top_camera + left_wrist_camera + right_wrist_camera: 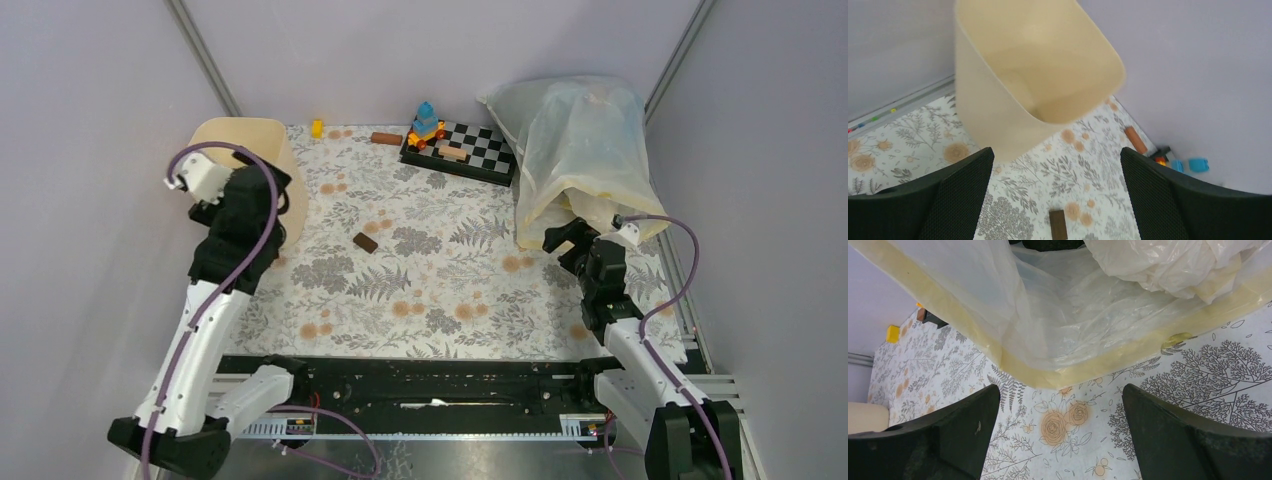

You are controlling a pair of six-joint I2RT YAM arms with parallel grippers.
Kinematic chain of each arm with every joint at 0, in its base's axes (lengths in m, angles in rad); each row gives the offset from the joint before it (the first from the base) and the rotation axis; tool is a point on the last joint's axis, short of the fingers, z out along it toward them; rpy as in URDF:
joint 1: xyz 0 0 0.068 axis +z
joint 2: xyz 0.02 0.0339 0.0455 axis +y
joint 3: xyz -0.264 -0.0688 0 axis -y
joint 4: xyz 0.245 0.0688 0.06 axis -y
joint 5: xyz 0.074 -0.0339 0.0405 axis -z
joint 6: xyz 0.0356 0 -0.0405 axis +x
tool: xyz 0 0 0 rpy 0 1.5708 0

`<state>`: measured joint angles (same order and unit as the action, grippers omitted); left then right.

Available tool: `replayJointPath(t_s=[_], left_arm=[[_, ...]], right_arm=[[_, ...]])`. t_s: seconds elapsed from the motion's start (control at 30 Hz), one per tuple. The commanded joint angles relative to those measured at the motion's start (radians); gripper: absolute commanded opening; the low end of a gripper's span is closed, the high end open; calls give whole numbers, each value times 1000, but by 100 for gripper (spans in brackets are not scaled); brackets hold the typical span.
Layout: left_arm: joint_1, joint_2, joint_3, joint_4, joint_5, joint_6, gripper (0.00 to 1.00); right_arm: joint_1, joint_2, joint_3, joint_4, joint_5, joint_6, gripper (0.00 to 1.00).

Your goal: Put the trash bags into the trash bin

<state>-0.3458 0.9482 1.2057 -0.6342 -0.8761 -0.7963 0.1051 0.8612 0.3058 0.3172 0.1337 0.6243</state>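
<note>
One trash bin (240,135); one trash bag (1168,265); left gripper (1055,155) and right gripper (1060,390) released.

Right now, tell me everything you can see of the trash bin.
The trash bin is a plain cream-beige wastebasket, smooth plastic by its look, with a rounded-square mouth and sides tapering to a narrower base. Its inside shows nothing in it. It sits at the far left of the floral cloth, partly hidden by the left arm from above.
</note>
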Motion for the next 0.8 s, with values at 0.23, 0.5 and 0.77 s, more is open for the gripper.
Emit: replayJointPath(t_s=[0.23,0.5,0.77], left_arm=[[575,234,137,-96,487,-214,98],[716,390,155,-88,725,-268,89],[723,428,150,-139,746,-323,51]], right_arm=[[4,49,2,75,-36,-14,100],[3,53,5,72,-35,-9,100],[4,23,0,64,-17,-18,100]])
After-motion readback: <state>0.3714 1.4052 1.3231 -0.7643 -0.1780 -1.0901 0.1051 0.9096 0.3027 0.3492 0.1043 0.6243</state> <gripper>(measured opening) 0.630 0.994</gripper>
